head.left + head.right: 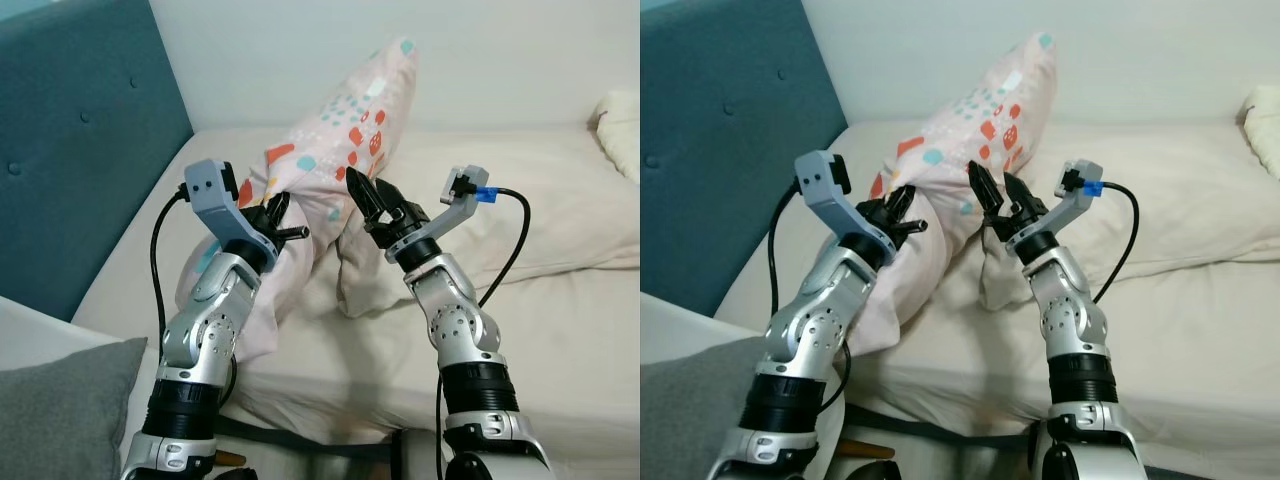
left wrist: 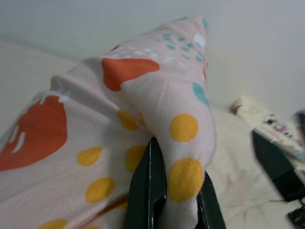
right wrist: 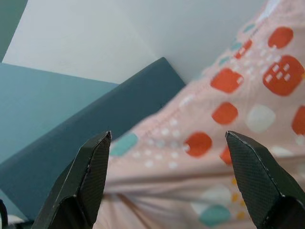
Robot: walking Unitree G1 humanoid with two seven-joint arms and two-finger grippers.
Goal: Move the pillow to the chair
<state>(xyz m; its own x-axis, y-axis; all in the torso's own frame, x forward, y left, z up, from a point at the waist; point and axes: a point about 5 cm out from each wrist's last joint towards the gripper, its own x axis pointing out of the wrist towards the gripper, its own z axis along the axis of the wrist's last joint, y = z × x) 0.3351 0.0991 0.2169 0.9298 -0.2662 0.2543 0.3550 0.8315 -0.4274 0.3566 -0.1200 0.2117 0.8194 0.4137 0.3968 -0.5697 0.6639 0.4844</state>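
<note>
A pale pink pillow point(image 1: 350, 125) with red, teal and yellow spots stands tilted on the bed, its top corner against the white wall. My left gripper point(image 1: 272, 222) is shut on a fold of the pillow point(image 2: 183, 157) at its lower left side. Just right of the pillow, my right gripper point(image 1: 372, 200) is open, its black fingers point(image 3: 93, 176) spread wide toward the spotted fabric point(image 3: 228, 143), holding nothing.
The bed's cream sheet point(image 1: 540, 330) spreads to the right, with a rumpled fold point(image 1: 365, 285) under my right arm. A teal padded headboard point(image 1: 70, 140) rises on the left. A grey cushion point(image 1: 55, 410) lies at the lower left. A white pillow point(image 1: 622, 130) sits at the far right.
</note>
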